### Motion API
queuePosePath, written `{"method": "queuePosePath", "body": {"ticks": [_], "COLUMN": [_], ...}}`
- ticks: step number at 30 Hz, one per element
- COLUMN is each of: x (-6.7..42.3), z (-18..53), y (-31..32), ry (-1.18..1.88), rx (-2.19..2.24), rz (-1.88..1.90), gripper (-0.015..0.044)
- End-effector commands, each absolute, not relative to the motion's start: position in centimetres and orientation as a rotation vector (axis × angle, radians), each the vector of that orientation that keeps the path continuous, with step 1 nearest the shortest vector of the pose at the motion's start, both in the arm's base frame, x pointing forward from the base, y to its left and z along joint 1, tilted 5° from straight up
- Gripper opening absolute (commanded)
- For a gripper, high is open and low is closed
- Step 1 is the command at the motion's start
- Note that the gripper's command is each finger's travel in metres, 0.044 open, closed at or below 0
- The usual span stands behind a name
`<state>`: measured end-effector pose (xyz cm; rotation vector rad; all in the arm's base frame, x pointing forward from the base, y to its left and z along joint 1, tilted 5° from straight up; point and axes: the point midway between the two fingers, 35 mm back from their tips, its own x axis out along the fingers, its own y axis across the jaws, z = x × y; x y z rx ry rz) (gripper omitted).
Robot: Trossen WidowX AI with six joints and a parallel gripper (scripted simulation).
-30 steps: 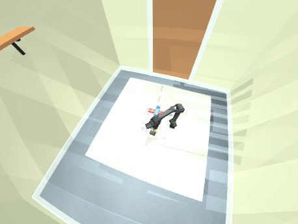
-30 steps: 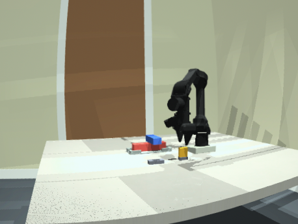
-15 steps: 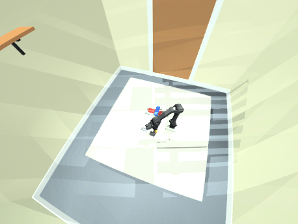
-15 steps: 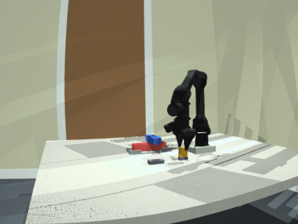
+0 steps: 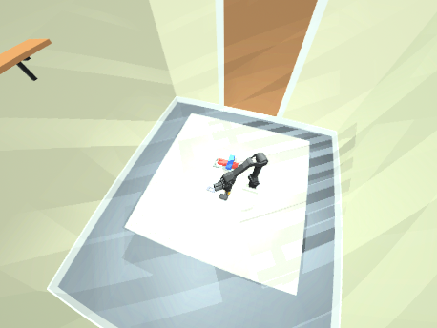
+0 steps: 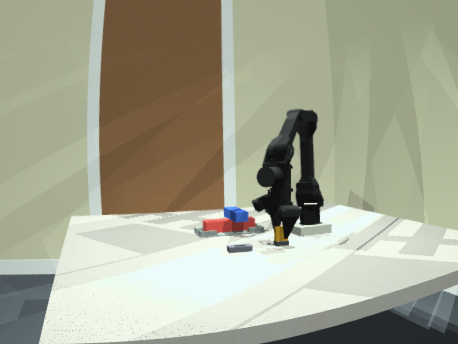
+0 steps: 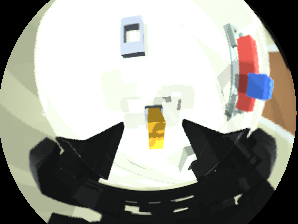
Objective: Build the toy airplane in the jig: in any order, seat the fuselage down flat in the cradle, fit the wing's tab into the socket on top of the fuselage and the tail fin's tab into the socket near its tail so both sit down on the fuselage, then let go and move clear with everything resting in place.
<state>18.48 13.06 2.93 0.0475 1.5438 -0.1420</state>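
Observation:
The red fuselage [image 6: 220,225] [image 7: 246,59] [image 5: 221,163] lies in the grey jig [image 6: 200,231] [image 7: 232,99]. The blue wing [image 6: 236,214] [image 7: 260,86] [image 5: 232,159] sits on top of the fuselage. The orange tail fin [image 6: 281,235] [image 7: 156,129] stands upright on the table, in front of the jig and apart from it. My gripper [image 6: 281,226] [image 7: 157,113] [image 5: 223,194] points straight down over the fin. It is open, with one finger on each side of the fin's top. Nothing is held.
A small grey block [image 6: 239,248] [image 7: 132,36] [image 5: 210,189] with a rectangular opening lies on the table to the left of the fin. The arm's base [image 6: 311,228] stands on a pale plate just right of the gripper. The table edge curves along the front.

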Motion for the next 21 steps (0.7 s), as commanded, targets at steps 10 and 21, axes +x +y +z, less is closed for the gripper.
{"method": "queuePosePath", "body": {"ticks": [10, 21], "x": [18.29, 18.29], "z": [2.09, 2.09], "y": [12.87, 12.87], "ry": [1.553, 1.553], "rx": [0.041, 0.041], "rz": [-0.146, -0.146], "gripper": [0.0256, 0.0046]}}
